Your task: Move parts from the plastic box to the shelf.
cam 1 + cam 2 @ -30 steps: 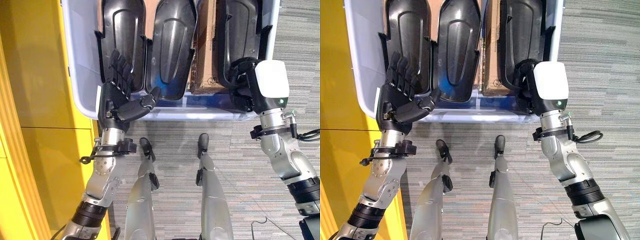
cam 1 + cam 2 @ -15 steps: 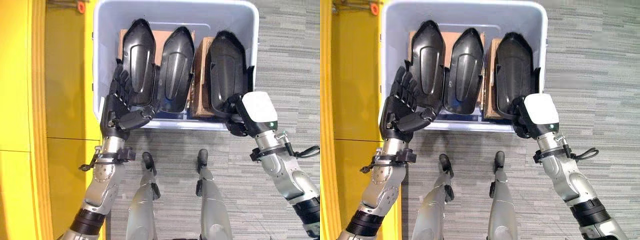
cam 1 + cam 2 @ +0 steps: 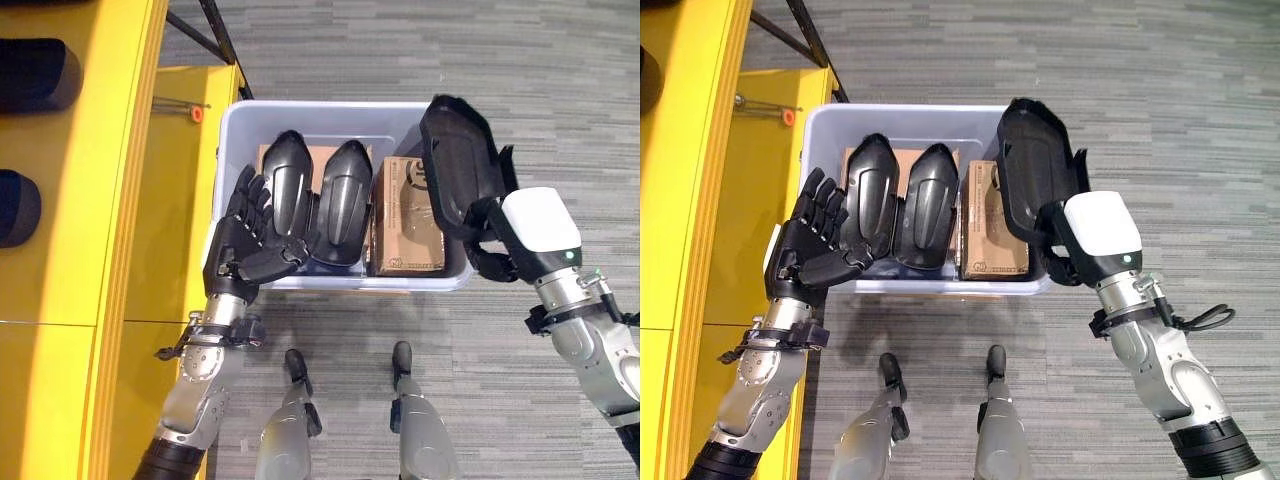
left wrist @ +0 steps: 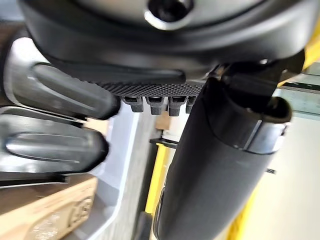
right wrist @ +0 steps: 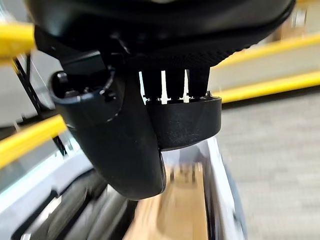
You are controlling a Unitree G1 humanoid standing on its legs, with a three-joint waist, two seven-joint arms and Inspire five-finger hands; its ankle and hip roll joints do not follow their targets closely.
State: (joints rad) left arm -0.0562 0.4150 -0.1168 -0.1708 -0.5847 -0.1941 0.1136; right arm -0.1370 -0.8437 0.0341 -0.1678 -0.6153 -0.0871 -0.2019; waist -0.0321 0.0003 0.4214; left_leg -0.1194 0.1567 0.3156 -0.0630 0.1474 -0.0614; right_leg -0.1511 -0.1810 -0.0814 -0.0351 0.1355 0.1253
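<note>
The yellow shelf (image 3: pixel 90 200) stands at nine o'clock. Beside it, the left hand (image 3: pixel 240 240) hovers with fingers spread, holding nothing, at the plastic box (image 3: pixel 330 115), where two black parts (image 3: pixel 318 200) lean beside a cardboard carton (image 3: pixel 405 215). At three o'clock, the right hand (image 3: pixel 495 250) clasps a third black part (image 3: pixel 455 165), lifted above the box's right rim.

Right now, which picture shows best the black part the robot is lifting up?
The left eye view: the whole black part shows there, raised over the plastic box in the right hand. The right eye view shows nearly the same. The right wrist view shows just its gripped end.
</note>
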